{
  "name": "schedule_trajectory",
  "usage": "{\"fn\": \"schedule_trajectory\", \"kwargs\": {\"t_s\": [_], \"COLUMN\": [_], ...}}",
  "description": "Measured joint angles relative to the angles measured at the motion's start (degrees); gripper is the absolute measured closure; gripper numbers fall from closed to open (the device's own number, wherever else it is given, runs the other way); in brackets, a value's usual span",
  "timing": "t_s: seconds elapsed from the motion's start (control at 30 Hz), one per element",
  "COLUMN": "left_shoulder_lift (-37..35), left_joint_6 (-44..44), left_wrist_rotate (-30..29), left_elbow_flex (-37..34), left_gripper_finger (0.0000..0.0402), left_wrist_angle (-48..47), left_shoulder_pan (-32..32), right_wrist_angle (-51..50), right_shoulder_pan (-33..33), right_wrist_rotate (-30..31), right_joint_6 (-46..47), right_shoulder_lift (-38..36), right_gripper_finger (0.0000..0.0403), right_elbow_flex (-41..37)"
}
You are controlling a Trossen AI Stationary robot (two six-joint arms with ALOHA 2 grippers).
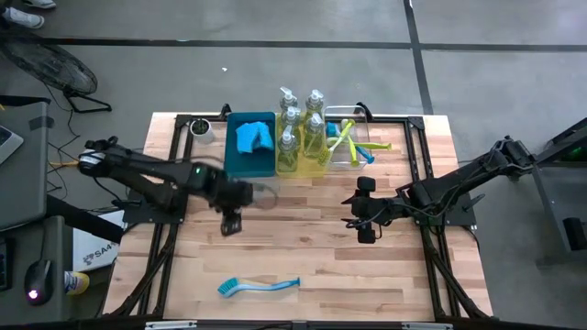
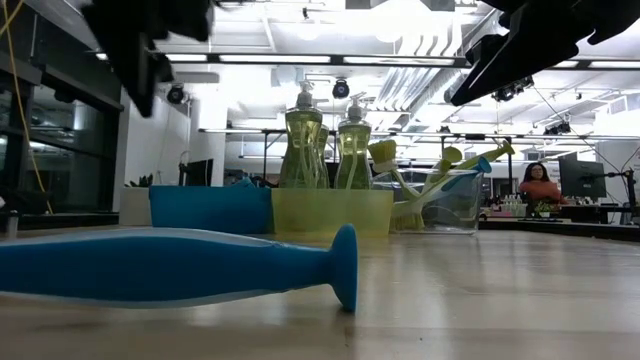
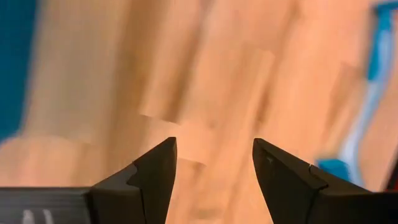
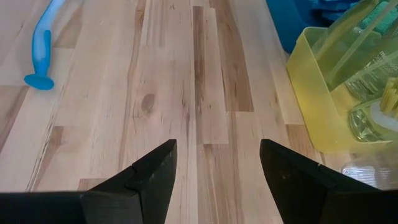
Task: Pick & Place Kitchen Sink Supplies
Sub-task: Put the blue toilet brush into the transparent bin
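Blue dish brush (image 1: 260, 287) is the one supply left loose, lying flat on the desk (image 1: 303, 247) in the lower middle of the high view, head to the left and handle to the right. Along the upper middle of that frame the other supplies are already binned: blue sponges (image 1: 254, 137) in the blue bin (image 1: 249, 158), soap bottles (image 1: 301, 124) in the yellow bin (image 1: 303, 165), more brushes (image 1: 348, 139) in the clear bin (image 1: 353, 151). A small white cup (image 1: 201, 127) stands at the upper left of the desk. The left pincer (image 1: 229, 223) hangs left of centre, the right pincer (image 1: 365, 211) right of centre, both well apart from the brush.

From the low view, the brush fills the lower left, its flared handle end (image 2: 345, 266) nearest mid-frame, the bins behind it.

The left wrist view shows that pincer's fingers (image 3: 155, 171) spread with nothing between them over bare wood, blue brush parts at the right edge.

The right wrist view shows its fingers (image 4: 155, 168) likewise parted and empty, the brush (image 4: 43, 46) at upper left and the yellow bin at the right.

Judging by this, the brush is next. The left arm looks nearer; it would do well to turn so its fingers straddle the slim handle crosswise, come down low, and close near the middle so the brush lifts level.
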Motion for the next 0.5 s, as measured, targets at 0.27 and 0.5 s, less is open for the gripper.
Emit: {"fn": "schedule_trajectory", "kwargs": {"t_s": [0.27, 0.5], "left_shoulder_lift": [0.01, 3.17], "left_joint_6": [-12.16, -16.93], "left_wrist_rotate": [-2.44, -5.91], "left_elbow_flex": [0.00, 0.00], "left_gripper_finger": [0.0195, 0.0195], "left_wrist_angle": [2.96, 10.25], "left_shoulder_pan": [-14.89, -24.94], "right_wrist_angle": [-0.09, -0.45], "right_shoulder_pan": [0.00, 0.00], "right_wrist_rotate": [-0.25, -0.31], "right_joint_6": [-0.12, -0.09], "right_shoulder_lift": [0.00, 0.00], "right_gripper_finger": [0.0179, 0.0179], "right_elbow_flex": [0.00, 0.00]}}
